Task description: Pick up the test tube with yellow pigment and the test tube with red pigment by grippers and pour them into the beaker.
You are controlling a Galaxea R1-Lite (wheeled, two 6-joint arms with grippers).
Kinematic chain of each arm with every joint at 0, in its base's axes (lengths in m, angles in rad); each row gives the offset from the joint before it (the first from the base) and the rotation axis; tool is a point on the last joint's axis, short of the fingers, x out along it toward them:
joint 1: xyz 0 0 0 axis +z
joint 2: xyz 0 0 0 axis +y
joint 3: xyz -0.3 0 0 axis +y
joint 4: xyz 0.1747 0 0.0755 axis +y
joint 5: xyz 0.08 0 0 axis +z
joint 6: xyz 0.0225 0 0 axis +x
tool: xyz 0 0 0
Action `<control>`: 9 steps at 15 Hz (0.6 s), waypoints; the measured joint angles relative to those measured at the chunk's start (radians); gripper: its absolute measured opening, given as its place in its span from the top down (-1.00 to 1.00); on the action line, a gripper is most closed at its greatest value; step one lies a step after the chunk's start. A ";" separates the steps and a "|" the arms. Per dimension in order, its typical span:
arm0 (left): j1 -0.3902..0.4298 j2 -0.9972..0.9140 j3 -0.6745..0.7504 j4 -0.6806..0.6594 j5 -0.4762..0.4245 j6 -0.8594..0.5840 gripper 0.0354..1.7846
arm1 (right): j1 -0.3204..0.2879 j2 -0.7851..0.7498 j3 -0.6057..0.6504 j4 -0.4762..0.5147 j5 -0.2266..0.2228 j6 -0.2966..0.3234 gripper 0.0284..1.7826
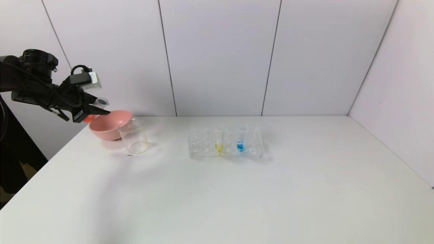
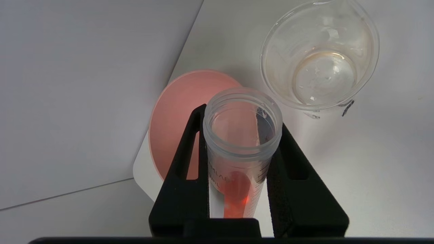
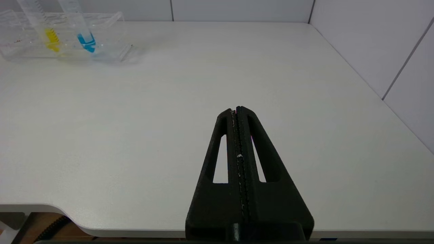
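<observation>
Left end effector (image 2: 242, 162) is clamped on the red tube (image 2: 241, 149), held up over the pink bowl (image 1: 110, 124) at the table's (image 1: 217, 189) far-left corner, mouth tilted toward the beaker (image 1: 135, 137) just beside the bowl; red liquid sits in the tube's tip and the beaker looks all but empty, so the red pour looks not yet done. Next move likely calls for bringing the mouth over the beaker rim, clear of the bowl, then tipping further. Yellow tube (image 1: 219, 139) stands in the rack (image 1: 225, 142) beside the blue tube (image 1: 240, 139); right end effector (image 3: 239, 135) is held still well above the near table edge, fully closed and empty.
</observation>
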 joint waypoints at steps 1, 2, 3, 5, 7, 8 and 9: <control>-0.005 0.002 -0.004 0.000 0.000 0.007 0.48 | 0.000 0.000 0.000 0.000 0.000 0.000 0.91; -0.010 0.004 -0.008 0.000 0.002 0.006 0.48 | 0.000 0.000 0.000 0.000 0.000 0.000 0.91; -0.014 0.004 -0.013 -0.006 0.004 0.000 0.48 | 0.000 0.000 0.000 0.000 0.000 0.000 0.91; -0.017 0.006 -0.017 -0.015 0.033 -0.015 0.48 | 0.000 0.000 0.000 0.000 0.000 0.000 0.91; -0.024 0.005 -0.018 -0.029 0.123 -0.079 0.48 | 0.000 0.000 0.000 0.000 0.000 0.000 0.91; -0.036 0.005 -0.017 -0.032 0.163 -0.120 0.48 | 0.000 0.000 0.000 0.000 0.000 0.000 0.91; -0.050 0.005 -0.016 -0.033 0.186 -0.149 0.48 | 0.000 0.000 0.000 0.000 0.000 0.000 0.91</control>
